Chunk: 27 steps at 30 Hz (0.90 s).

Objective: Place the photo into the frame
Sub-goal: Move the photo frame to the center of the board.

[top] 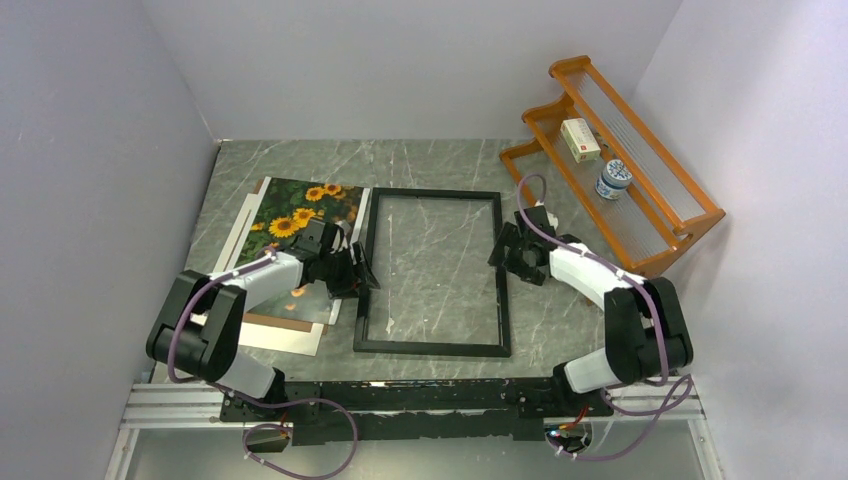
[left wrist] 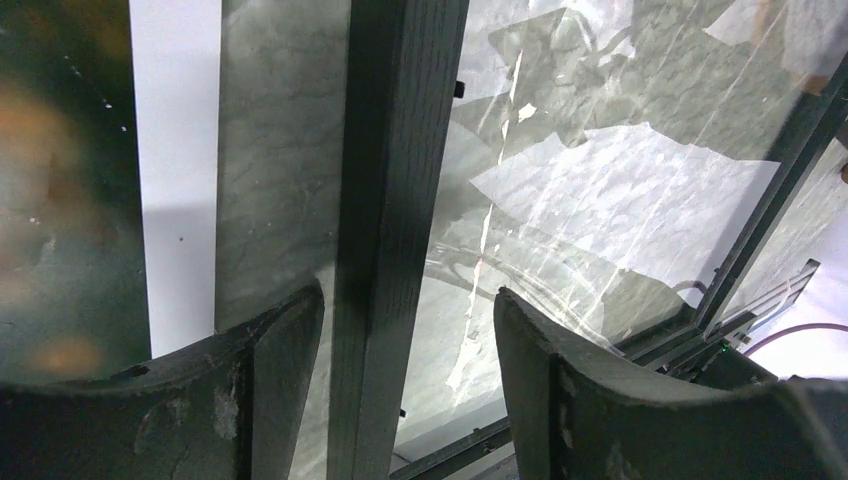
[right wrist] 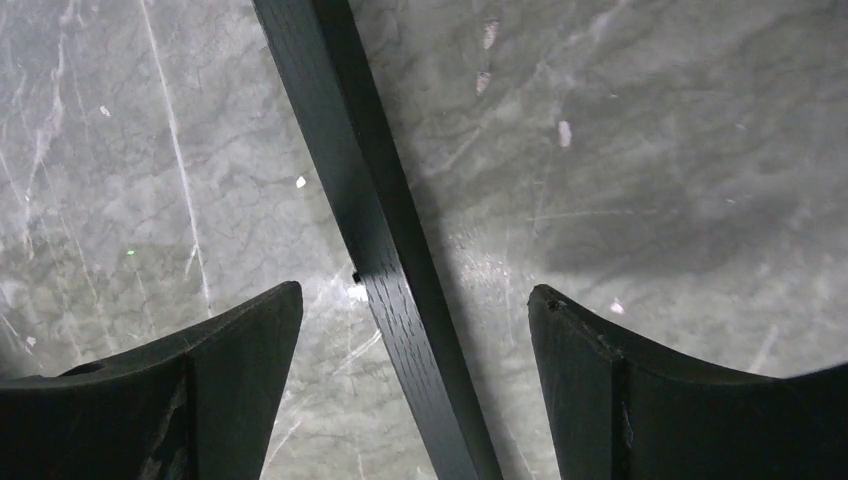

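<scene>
The photo (top: 305, 205) lies flat on the table (top: 440, 160), just left of the frame (top: 432, 194), and its near part is hidden under the left arm. It is judged to be light, thin and easily bent or creased. Because it lies flush, it is probably best taken at a free edge or corner, not pinched in the middle.

The frame is seen lying flat with its clear pane in place, and the marbled table can be read through it. It is judged stiff but fragile. The glass is taken to be slippery, so the black rails are the places to be gripped.

The left gripper (top: 355, 270) is set over the left rail (left wrist: 385, 200) with its fingers spread, one on each side. No clamping is seen. The right gripper (top: 515, 250) is held likewise over the right rail (right wrist: 370, 240), fingers apart and clear of the wood.

One photo and one frame are counted. Under the photo, one white mat (top: 290, 340) and one brown board (top: 283, 322) are made out. At the far right, one orange rack (top: 572, 68) is counted, with one small box (top: 580, 140) and one blue-and-white jar (top: 613, 180) on it.
</scene>
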Motion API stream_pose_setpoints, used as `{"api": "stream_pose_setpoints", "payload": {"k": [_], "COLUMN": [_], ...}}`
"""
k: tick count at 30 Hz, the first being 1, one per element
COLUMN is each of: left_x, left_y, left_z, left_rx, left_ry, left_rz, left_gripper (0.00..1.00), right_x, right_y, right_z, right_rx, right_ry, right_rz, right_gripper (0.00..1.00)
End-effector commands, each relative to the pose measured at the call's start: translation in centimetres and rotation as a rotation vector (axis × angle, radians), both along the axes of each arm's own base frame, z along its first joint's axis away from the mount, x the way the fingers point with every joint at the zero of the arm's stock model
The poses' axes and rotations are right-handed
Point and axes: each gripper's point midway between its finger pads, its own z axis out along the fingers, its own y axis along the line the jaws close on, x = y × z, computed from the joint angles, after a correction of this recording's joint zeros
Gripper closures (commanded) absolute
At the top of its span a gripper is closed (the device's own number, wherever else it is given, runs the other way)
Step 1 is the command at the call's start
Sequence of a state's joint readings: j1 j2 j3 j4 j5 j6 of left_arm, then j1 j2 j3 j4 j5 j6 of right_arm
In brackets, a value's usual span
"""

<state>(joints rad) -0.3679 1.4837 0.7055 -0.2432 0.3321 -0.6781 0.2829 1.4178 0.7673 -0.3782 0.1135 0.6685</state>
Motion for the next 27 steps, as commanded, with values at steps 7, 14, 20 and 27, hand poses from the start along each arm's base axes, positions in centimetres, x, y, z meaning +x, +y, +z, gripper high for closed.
{"api": "stream_pose_setpoints", "payload": {"k": [7,14,20,27], "left_x": [1.5,2.9,3.8,4.9], "left_y": [-1.3,-2.4,-3.0,0.8], "left_z": [0.6,1.2,1.7,1.1], "left_rx": [-0.047,-0.080,-0.086,0.152], "left_ry": [-0.017,-0.029,-0.036,-0.034], "left_rz": [-0.004,-0.026,-0.048,0.053], "left_gripper": [0.30,0.30,0.29,0.22], "right_x": [4.5,7.3,8.9,9.2], "right_y": [4.2,5.6,5.1,1.2], "right_z": [1.1,2.7,4.1,5.0], "right_rx": [0.195,0.245,0.244,0.093], "right_ry": [-0.074,-0.153,-0.181,-0.189], "right_rz": [0.134,0.179,0.140,-0.024], "right_gripper": [0.14,0.16,0.17,0.16]}}
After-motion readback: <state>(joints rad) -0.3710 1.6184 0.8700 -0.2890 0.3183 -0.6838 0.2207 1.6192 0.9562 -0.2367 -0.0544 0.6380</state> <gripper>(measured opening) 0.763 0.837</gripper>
